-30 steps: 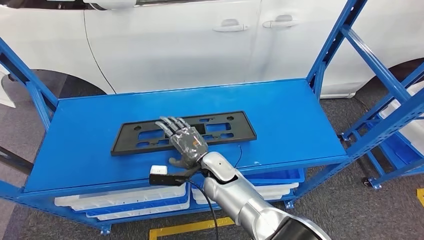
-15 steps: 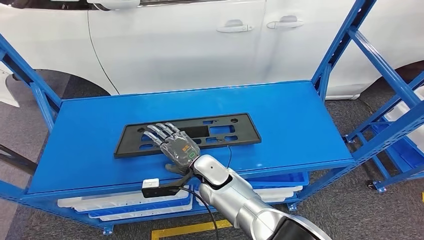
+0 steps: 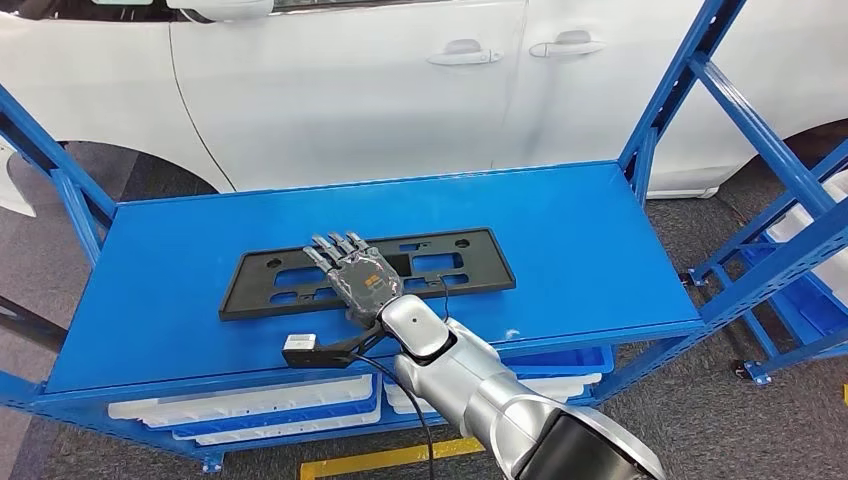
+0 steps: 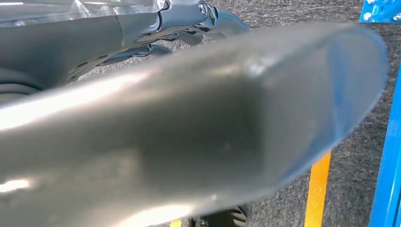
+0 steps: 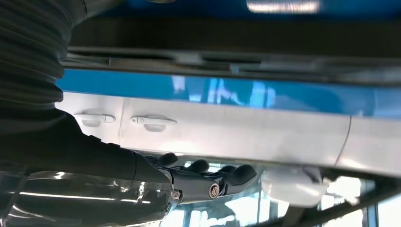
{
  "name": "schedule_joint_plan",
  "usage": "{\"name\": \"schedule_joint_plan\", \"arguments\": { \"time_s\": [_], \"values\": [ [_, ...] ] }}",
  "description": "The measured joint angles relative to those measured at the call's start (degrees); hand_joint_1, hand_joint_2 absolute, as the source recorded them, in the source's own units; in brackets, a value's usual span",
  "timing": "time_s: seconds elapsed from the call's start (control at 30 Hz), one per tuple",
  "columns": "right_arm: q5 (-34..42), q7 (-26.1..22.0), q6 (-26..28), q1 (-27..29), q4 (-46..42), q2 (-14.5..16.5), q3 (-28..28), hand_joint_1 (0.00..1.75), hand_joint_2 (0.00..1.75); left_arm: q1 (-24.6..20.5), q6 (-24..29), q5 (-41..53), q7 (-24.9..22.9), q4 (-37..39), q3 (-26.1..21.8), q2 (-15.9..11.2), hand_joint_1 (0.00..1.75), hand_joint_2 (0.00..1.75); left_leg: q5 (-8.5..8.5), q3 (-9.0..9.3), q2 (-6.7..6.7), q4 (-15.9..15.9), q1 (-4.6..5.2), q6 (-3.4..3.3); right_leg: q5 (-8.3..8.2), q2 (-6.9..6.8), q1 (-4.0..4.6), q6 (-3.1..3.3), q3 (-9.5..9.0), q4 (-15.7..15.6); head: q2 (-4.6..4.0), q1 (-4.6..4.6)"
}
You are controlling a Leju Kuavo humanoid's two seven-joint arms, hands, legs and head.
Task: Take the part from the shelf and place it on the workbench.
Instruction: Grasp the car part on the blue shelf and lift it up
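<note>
Compared with half a second earlier, the right hand [image 3: 358, 282] has moved a little forward over the black part [image 3: 368, 271], and its fingers [image 3: 333, 250] now reach further across the part's upper edge. These fingers are straight and a little apart, palm down, and they hold nothing; they lie flat over the middle of the part, but it is not possible to tell if they touch it. In the right wrist view the dark fingers [image 5: 222, 176] are also stretched out, with the white car [image 5: 227, 135] behind them.

The part is a long flat black frame with several openings. It lies on the blue shelf [image 3: 600, 250], near the middle, its long side along the shelf's front edge. The silver right arm [image 3: 470, 380] comes up from below to the hand.

Behind the shelf stands the white car [image 3: 400, 90]. White trays [image 3: 250, 400] rest on the lower level of the shelf.

In the left wrist view, the left hand [image 4: 189, 19] is partly hidden, so its state cannot be told.
</note>
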State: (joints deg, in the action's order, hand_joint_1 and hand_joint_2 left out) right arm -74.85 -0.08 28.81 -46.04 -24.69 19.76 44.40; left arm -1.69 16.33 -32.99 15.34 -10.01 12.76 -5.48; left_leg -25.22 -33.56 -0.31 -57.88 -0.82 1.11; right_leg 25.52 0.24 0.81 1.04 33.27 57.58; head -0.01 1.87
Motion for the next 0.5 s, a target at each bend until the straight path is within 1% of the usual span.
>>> {"name": "schedule_joint_plan", "arguments": {
  "time_s": [0.07,0.1,0.13,0.17,0.2,0.23,0.27,0.3,0.33,0.37,0.4,0.43,0.47,0.5],
  "values": [
    [-1.01,1.08,-1.92,-0.43,1.19,-0.02,0.21,0.0,1.75,-0.04,-0.12,0.01,0.25,0.0,0.0,0.01,0.0,0.0,0.15,0.08,0.0,0.19,-0.21,-0.61,0.35,0.01,-0.01,-0.52,0.05,0.24,0.01,0.01],
    [-1.33,1.52,-2.68,-0.63,1.65,-0.03,0.29,0.0,1.75,-0.04,-0.16,0.01,0.35,0.0,0.0,0.02,0.0,0.0,0.23,0.14,0.05,0.33,-0.36,-0.93,1.06,0.02,-0.03,-0.81,0.43,1.16,0.01,-0.07],
    [-1.64,1.91,-3.44,-0.82,2.04,-0.07,0.34,0.0,1.75,-0.06,-0.25,0.01,0.44,0.0,0.0,0.02,0.0,0.0,0.3,0.2,0.1,0.46,-0.52,-1.19,2.41,0.03,-0.13,-1.13,1.45,3.42,0.01,-0.14],
    [-1.98,2.26,-4.11,-0.94,2.38,-0.14,0.37,0.0,1.75,-0.07,-0.31,0.01,0.53,0.0,0.0,0.02,0.0,0.0,0.3,0.19,0.13,0.49,-0.53,-1.35,4.14,0.02,-0.32,-1.42,3.02,6.78,0.01,-0.22],
    [-2.42,2.66,-4.72,-1.03,2.73,-0.27,0.38,0.0,1.75,-0.09,-0.37,0.01,0.59,0.0,0.0,0.01,0.0,0.0,0.27,0.16,0.15,0.48,-0.52,-1.47,5.97,0.01,-0.51,-1.67,5.1,10.97,0.01,-0.31],
    [-2.98,3.07,-5.22,-1.09,3.09,-0.44,0.39,0.0,1.75,-0.09,-0.43,0.01,0.64,0.0,0.0,0.01,0.0,0.0,0.24,0.17,0.15,0.47,-0.5,-1.51,7.31,0.01,-0.69,-1.86,7.06,14.82,0.01,-0.31],
    [-3.45,3.48,-5.5,-1.17,3.42,-0.62,0.4,0.0,1.75,-0.07,-0.45,0.01,0.65,0.0,0.0,0.01,0.0,0.0,0.19,0.22,0.13,0.46,-0.49,-1.52,7.59,0.01,-0.83,-1.96,8.24,16.89,0.01,-0.31],
    [-3.87,3.92,-5.77,-1.34,3.74,-0.79,0.4,0.0,1.75,-0.05,-0.46,0.01,0.65,0.0,0.0,0.01,0.0,0.0,0.14,0.33,0.11,0.45,-0.49,-1.5,6.75,0.0,-0.93,-1.97,8.33,16.73,0.01,-0.32],
    [-4.2,4.43,-6.09,-1.58,4.01,-0.92,0.41,0.0,1.75,-0.04,-0.46,0.01,0.66,0.0,0.0,0.02,0.0,0.0,0.07,0.5,0.08,0.45,-0.49,-1.44,4.93,0.0,-0.99,-1.86,7.17,14.09,0.01,-0.32],
    [-4.39,4.95,-6.51,-1.86,4.26,-1.04,0.41,0.0,1.75,-0.05,-0.46,0.01,0.71,0.0,0.0,0.02,0.0,0.0,-0.01,0.68,0.05,0.45,-0.48,-1.34,2.67,-0.01,-1.0,-1.62,5.1,9.77,0.01,-0.32],
    [-4.5,5.48,-6.96,-2.15,4.49,-1.18,0.41,0.36,1.75,-0.08,-0.45,0.02,0.77,0.0,0.0,0.03,0.0,0.0,-0.12,0.83,0.01,0.43,-0.41,-1.18,0.99,-0.03,-0.89,-1.34,3.05,5.49,0.01,-0.31],
    [-4.55,5.97,-7.36,-2.41,4.69,-1.3,0.41,0.8,1.75,-0.1,-0.44,0.02,0.87,0.0,0.0,0.04,0.0,0.0,-0.2,0.91,-0.02,0.42,-0.34,-0.94,-0.11,-0.05,-0.76,-1.09,1.54,2.26,0.0,-0.32],
    [-4.55,6.35,-7.74,-2.63,4.9,-1.44,0.41,1.23,1.75,-0.11,-0.42,0.03,0.98,0.0,0.0,0.04,0.0,0.0,-0.27,0.95,-0.03,0.42,-0.29,-0.64,-0.53,-0.04,-0.59,-0.89,0.73,0.43,0.0,-0.32],
    [-4.55,6.69,-7.99,-2.78,5.09,-1.61,0.4,1.67,1.75,-0.12,-0.4,0.05,1.1,0.0,0.0,0.04,0.0,0.0,-0.3,0.98,-0.04,0.49,-0.27,-0.29,-0.44,-0.01,-0.4,-0.73,0.6,-0.01,0.0,-0.33]
  ]
}}
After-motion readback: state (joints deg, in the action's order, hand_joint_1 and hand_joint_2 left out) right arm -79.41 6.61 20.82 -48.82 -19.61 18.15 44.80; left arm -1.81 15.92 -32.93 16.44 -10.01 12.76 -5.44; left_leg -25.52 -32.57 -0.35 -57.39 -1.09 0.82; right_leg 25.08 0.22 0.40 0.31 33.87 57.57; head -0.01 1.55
